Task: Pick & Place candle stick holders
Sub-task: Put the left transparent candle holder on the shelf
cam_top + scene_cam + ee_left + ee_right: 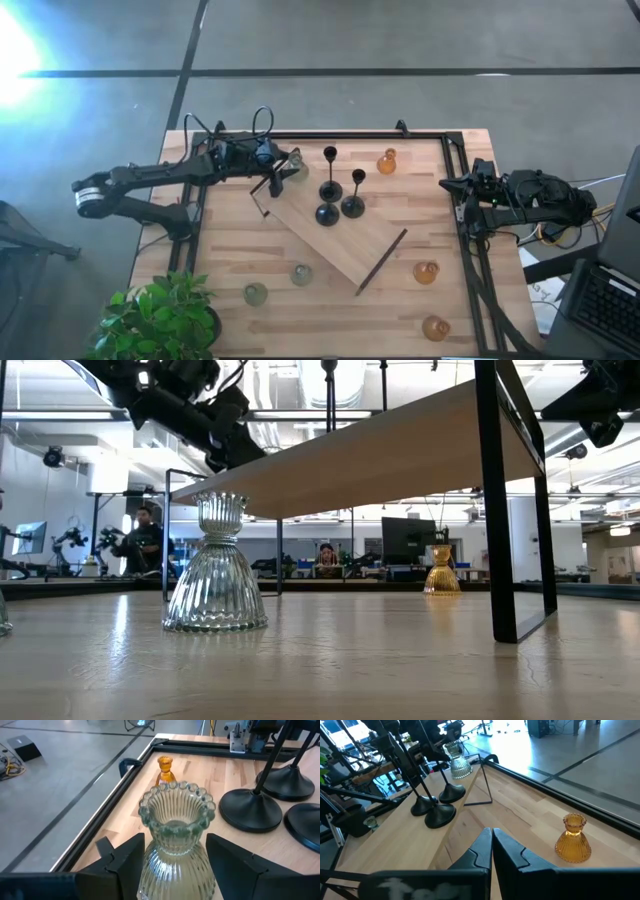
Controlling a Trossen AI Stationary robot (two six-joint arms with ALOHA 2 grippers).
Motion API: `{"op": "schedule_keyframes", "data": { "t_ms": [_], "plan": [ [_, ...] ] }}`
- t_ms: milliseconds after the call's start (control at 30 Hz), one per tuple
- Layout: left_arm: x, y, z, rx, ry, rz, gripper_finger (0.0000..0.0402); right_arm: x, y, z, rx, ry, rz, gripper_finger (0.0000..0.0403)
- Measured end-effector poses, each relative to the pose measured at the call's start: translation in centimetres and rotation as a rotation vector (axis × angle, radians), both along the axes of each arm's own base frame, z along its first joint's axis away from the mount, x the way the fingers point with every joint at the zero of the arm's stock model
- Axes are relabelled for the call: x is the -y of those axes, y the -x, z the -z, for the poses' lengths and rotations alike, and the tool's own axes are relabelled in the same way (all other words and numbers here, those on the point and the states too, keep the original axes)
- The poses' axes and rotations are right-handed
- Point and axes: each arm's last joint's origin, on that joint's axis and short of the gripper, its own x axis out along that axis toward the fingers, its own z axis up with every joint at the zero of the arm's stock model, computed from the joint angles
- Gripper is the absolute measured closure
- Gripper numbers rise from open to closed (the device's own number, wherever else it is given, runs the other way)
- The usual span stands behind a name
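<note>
Left tool [290, 163] is at the far-left corner of the wooden board [345, 245], fingers [127, 862] spread on either side of a pale green glass holder [176, 840]. Visible gap on both sides in the left wrist view, so jaws are partly spread and not clamped on the glass. That holder stands upright on the board's corner.

Three black holders [330, 190] stand upright on the board just right of the green one, clustered together, bases near each other.

One amber holder [387, 161] sits on the tabletop [420, 195] beyond the board's far edge, right of the black cluster. Two more amber holders [427, 271] are on the tabletop off the board's right end, one nearer the front edge than the other.

Two other green holders [301, 274] are on the tabletop off the board's near-left side, close to the plant [160, 320].

Right tool [447, 183] is parked at the tabletop's right edge, well apart from the board, jaws fully closed, empty.
</note>
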Motion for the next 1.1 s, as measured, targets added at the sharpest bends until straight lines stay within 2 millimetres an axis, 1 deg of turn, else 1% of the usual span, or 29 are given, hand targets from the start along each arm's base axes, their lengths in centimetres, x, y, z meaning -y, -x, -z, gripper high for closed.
{"op": "schedule_keyframes", "data": {
  "t_ms": [233,467,667,800,933,1000,1100],
  "plan": [
    [0.1,0.3,0.0,-0.029,-0.008,-0.010,0.0186,0.0,0.0,0.0,0.000,0.000,0.000,0.0394],
    [0.5,1.4,-0.7,-0.034,-0.006,-0.037,0.0186,0.0,0.0,0.0,0.000,0.000,0.000,0.0394],
    [1.5,3.1,-2.0,0.005,0.053,-0.055,0.0186,0.0,0.0,0.0,0.000,0.000,0.000,0.0394],
    [2.4,4.7,-4.1,0.114,0.036,-0.045,0.0186,0.0,0.0,0.0,0.000,0.000,0.000,0.0394],
    [3.2,6.4,-5.7,0.224,0.067,-0.061,0.0186,0.0,0.0,0.0,0.000,0.000,0.000,0.0394],
    [3.5,7.0,-6.1,0.253,0.065,-0.056,0.0186,0.0,0.0,0.0,0.000,0.000,0.000,0.0394],
    [4.0,7.5,-5.8,0.208,0.085,-0.007,0.0186,0.0,0.0,0.0,0.000,0.000,0.000,0.0394]
  ]
}}
